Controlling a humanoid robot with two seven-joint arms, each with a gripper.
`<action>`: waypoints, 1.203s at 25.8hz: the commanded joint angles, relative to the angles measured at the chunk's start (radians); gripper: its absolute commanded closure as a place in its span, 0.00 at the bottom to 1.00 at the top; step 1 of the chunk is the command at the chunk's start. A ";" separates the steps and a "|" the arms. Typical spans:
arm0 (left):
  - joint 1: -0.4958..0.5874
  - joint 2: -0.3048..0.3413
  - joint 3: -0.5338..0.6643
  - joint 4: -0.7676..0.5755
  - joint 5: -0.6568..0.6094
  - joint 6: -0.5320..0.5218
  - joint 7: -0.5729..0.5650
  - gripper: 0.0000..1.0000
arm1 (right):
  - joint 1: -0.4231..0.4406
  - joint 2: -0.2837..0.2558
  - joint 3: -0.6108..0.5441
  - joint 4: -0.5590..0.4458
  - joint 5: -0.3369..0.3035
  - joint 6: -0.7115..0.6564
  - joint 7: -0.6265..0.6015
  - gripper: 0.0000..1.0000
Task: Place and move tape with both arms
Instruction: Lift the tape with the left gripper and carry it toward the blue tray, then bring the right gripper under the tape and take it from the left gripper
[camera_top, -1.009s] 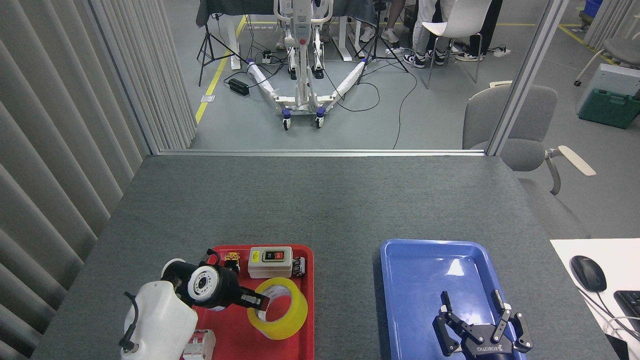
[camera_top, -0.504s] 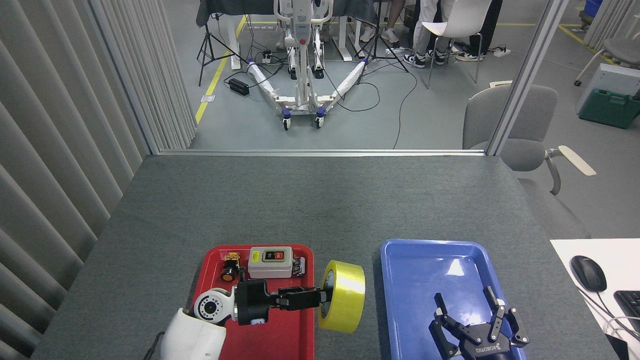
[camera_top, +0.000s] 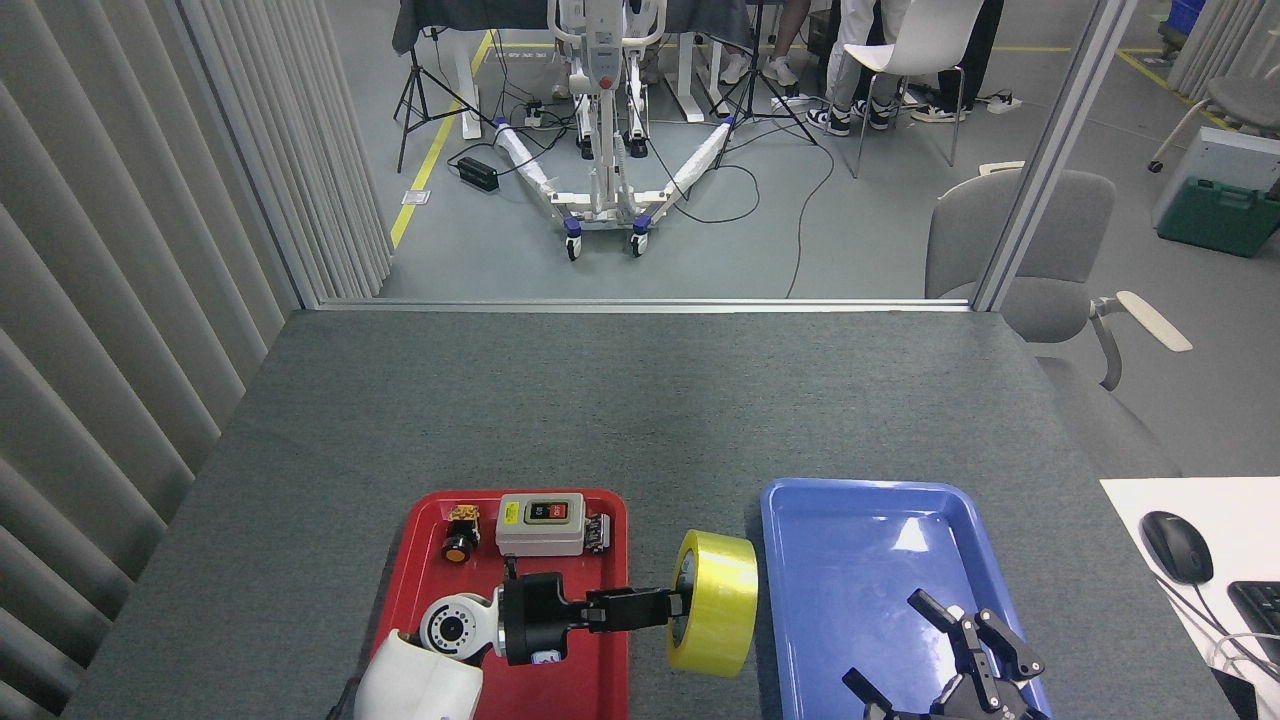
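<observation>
The tape (camera_top: 718, 603), a wide yellow roll, hangs on edge in the gap between the red tray (camera_top: 420, 585) and the blue tray (camera_top: 850, 520). My left gripper (camera_top: 672, 606) reaches right from over the red tray and is shut on the roll's near rim, its fingers (camera_top: 630, 608) running into the core. My right gripper (camera_top: 950, 650) stands open over the near part of the blue tray, tilted, fingers spread, nothing in it. It is a short way right of the tape.
In the red tray lie a grey switch box (camera_top: 541, 522), an orange push button (camera_top: 458, 535) and a small dark part (camera_top: 598, 533). A mouse (camera_top: 1176, 546) and keyboard (camera_top: 1262, 610) sit on a white desk at right. An office chair (camera_top: 1040, 260) stands beyond the table's far right corner.
My left gripper lifted the tape out of the red tray, turned it on edge and carried it right toward the blue tray. My right gripper shifted a little and rotated.
</observation>
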 joint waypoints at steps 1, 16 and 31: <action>0.018 0.002 -0.007 -0.010 0.004 0.000 0.004 1.00 | 0.006 -0.001 0.014 -0.013 -0.001 -0.008 0.002 0.00; 0.067 0.002 -0.076 -0.064 0.005 0.000 0.094 1.00 | -0.003 0.046 0.220 -0.027 0.034 -0.008 0.042 0.01; 0.107 0.002 -0.131 -0.095 0.005 0.000 0.145 0.96 | -0.008 0.040 0.237 -0.026 0.039 -0.008 0.043 0.85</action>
